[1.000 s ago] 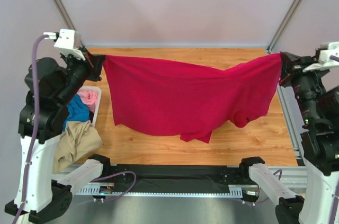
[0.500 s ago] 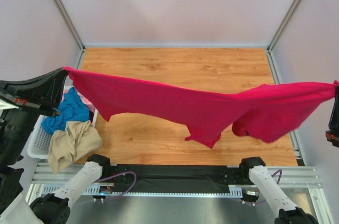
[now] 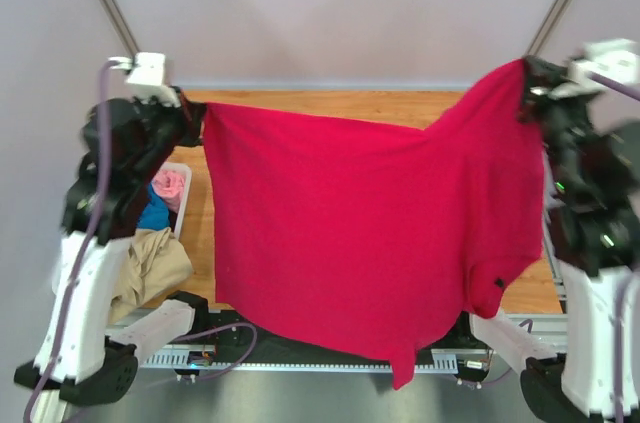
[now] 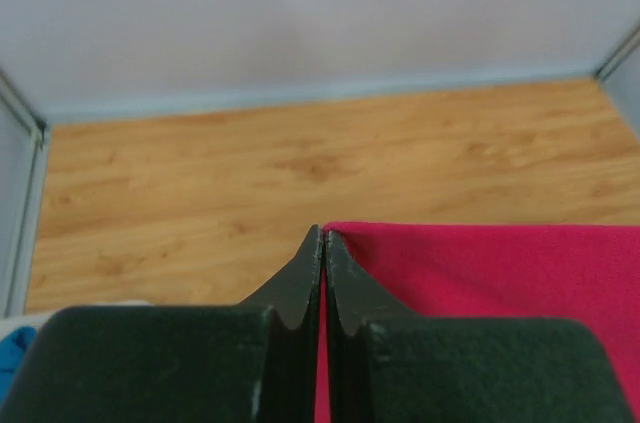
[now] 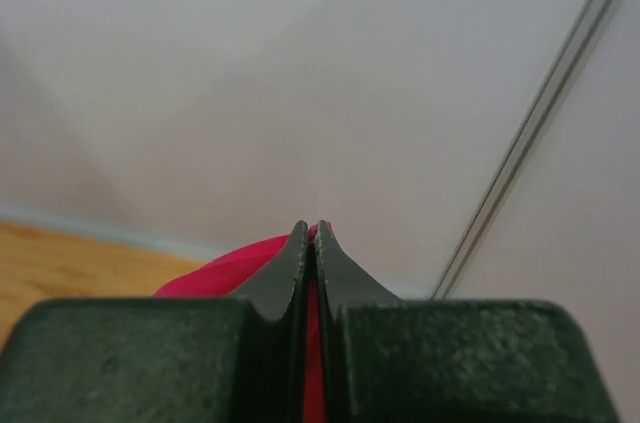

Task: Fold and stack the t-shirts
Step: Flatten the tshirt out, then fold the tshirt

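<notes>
The large crimson red t-shirt point(image 3: 350, 223) hangs spread in the air between both arms, high above the wooden table point(image 3: 330, 105). Its lower edge drops past the table's near edge and a dark neck label shows near the lower right. My left gripper point(image 3: 196, 111) is shut on the shirt's upper left corner; red cloth point(image 4: 480, 268) shows between its jaws point(image 4: 323, 233). My right gripper point(image 3: 527, 83) is shut on the upper right corner, held higher, with red cloth point(image 5: 215, 271) pinched at its tips point(image 5: 312, 228). Pink point(image 3: 170, 184), teal blue point(image 3: 153, 213) and tan point(image 3: 150, 263) tees lie at the left.
A white lattice basket point(image 3: 183, 205) at the table's left edge holds the pink and teal tees, with the tan one spilling over its front. A black rail point(image 3: 230, 328) runs along the near edge. Grey walls and metal posts enclose the table.
Both arms have swung back down from a high, wide spread. The red shirt, stretched flat and high half a second ago, now hangs as a tall sheet, its right corner higher.
</notes>
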Robot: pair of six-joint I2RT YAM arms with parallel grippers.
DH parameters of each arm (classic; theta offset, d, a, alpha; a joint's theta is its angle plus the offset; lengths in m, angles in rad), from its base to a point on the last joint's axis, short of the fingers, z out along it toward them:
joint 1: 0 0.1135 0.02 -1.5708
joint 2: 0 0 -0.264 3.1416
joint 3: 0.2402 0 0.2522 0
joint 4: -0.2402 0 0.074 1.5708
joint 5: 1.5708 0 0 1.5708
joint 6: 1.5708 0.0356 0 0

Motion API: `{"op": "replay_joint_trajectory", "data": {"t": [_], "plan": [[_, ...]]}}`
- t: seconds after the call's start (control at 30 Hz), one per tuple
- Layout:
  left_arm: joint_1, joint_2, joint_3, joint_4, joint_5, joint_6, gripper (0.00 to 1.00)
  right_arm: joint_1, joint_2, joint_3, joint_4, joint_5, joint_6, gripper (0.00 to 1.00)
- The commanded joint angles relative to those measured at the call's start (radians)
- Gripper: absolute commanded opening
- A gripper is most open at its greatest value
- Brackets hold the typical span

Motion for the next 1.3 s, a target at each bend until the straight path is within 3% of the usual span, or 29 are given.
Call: {"op": "replay_joint_trajectory", "data": {"t": [0.0,0.13,0.27,0.47,0.67,0.83,1.0,1.27], "plan": [[0.01,0.093,-0.148,0.118,-0.077,0.064,0.0,0.001,0.093,-0.222,0.198,-0.043,-0.06,0.0],[0.057,0.25,-0.239,0.242,-0.08,0.085,0.0,-0.016,0.228,-0.44,0.402,-0.104,-0.048,0.0],[0.128,0.51,-0.22,0.301,-0.048,0.102,0.0,-0.024,0.463,-0.523,0.599,-0.152,-0.056,0.0],[0.203,0.823,-0.033,0.299,-0.006,0.117,0.0,-0.029,0.764,-0.411,0.717,-0.187,-0.022,0.0],[0.223,1.012,0.109,0.305,-0.022,0.156,0.0,-0.029,1.024,-0.246,0.751,-0.172,0.029,0.0],[0.252,1.094,0.187,0.324,-0.04,0.143,0.0,-0.029,1.091,-0.183,0.731,-0.111,0.085,0.0],[0.258,1.166,0.255,0.304,-0.054,0.156,0.0,-0.024,1.043,-0.248,0.716,-0.101,0.121,0.0],[0.258,1.137,0.205,0.316,-0.08,0.214,0.0,-0.019,0.925,-0.316,0.543,-0.052,0.159,0.0]]}}
